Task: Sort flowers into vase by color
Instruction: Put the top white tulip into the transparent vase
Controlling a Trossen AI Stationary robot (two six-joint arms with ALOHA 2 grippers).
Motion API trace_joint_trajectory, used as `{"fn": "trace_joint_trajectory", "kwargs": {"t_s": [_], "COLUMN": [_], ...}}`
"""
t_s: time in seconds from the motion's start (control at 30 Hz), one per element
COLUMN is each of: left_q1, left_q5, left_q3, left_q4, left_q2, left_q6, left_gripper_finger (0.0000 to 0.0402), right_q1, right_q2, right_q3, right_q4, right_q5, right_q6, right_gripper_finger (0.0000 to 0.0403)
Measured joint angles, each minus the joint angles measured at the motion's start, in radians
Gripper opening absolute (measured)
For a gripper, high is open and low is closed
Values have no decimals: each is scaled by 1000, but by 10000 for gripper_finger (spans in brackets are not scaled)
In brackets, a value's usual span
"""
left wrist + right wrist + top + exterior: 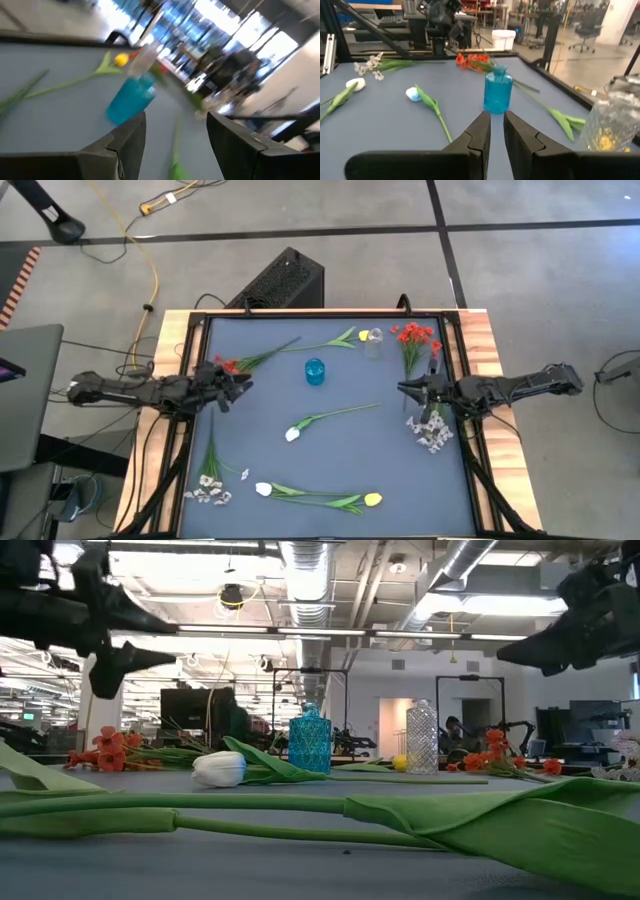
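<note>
The blue vase [315,372] stands upright mid-table, and a clear vase [374,342] stands farther back to its right. Flowers lie flat on the mat: red clusters [235,364] by my left gripper and red ones [415,340] at the far right. A yellow tulip [355,337] lies near the clear vase, a white tulip [293,434] lies centre, and a white [263,489] and a yellow tulip [373,500] lie near the front. White-pink sprays [210,486] [430,432] lie on either side. My left gripper [238,386] hovers open at the left, and my right gripper [404,388] hovers at the right, fingers almost together; both are empty.
A raised frame [460,360] borders the mat, with wooden edges outside it. A black box [285,280] sits beyond the far edge and a laptop [30,395] to the left. The centre white tulip lies between the blue vase and the front tulips.
</note>
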Motion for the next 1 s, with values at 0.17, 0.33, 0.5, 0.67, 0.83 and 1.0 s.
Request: {"fn": "trace_joint_trajectory", "kwargs": {"t_s": [0.17, 0.33, 0.5, 0.67, 0.83, 1.0], "left_q1": [0, 0, 0, 0, 1, 1], "left_q5": [27, 64, 102, 132, 144, 161], "left_q3": [137, 321, 497, 646, 759, 855], "left_q4": [-2, -39, -61, -55, -37, 15], "left_q2": [206, 441, 680, 905, 1126, 1340], "left_q6": [35, 166, 307, 405, 460, 524], "left_gripper_finger": [199, 199, 199, 199, 199, 199], "right_q1": [0, 0, 0, 1, 1, 1], "right_q2": [0, 0, 0, 0, 30, 113], "right_q3": [1, 1, 1, 1, 2, 2], "right_q4": [41, 43, 43, 48, 52, 104], "right_q5": [0, -1, -3, -30, -63, -76], "right_q6": [-60, -69, -65, -65, -30, -31], "right_gripper_finger": [82, 82, 82, 82, 82, 82]}}
